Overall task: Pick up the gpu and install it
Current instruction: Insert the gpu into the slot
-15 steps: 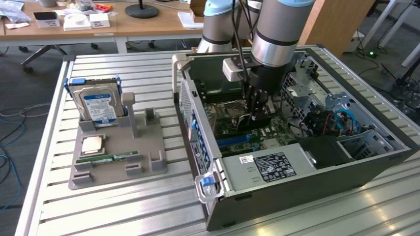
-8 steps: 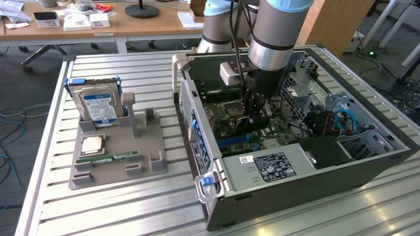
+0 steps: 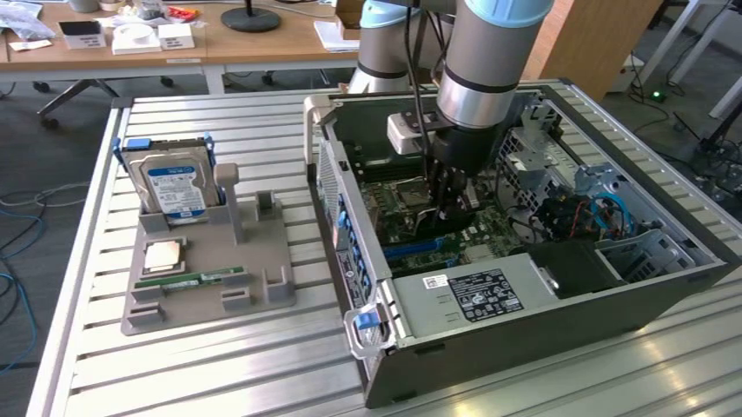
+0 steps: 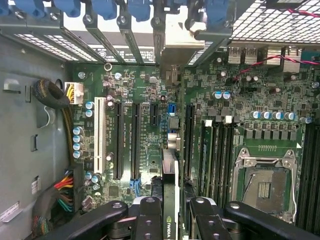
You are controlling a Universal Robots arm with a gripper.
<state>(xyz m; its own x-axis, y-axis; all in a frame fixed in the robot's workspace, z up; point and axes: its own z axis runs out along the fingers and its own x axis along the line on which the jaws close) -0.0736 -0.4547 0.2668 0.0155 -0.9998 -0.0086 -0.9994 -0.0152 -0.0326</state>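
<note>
My black gripper (image 4: 175, 207) clamps the thin flat dark gpu (image 4: 170, 172) edge-on, over the green motherboard (image 4: 142, 95), inside open grey metal computer case (image 3: 522, 321).

the one word that reads is "nvidia", printed pale along the dark edge of the gpu (image 4: 170, 185). white silkscreen lines run on the motherboard (image 4: 145, 100) beside the expansion slots (image 4: 118, 140), too small to make out. in the exterior view the power supply (image 3: 418, 306) wears a black label (image 3: 481, 294) with white print and a small white sticker (image 3: 433, 281) beside it, and the hard drive (image 3: 174, 165) has a blue and white label (image 3: 176, 189); none of that print can be read.
</note>
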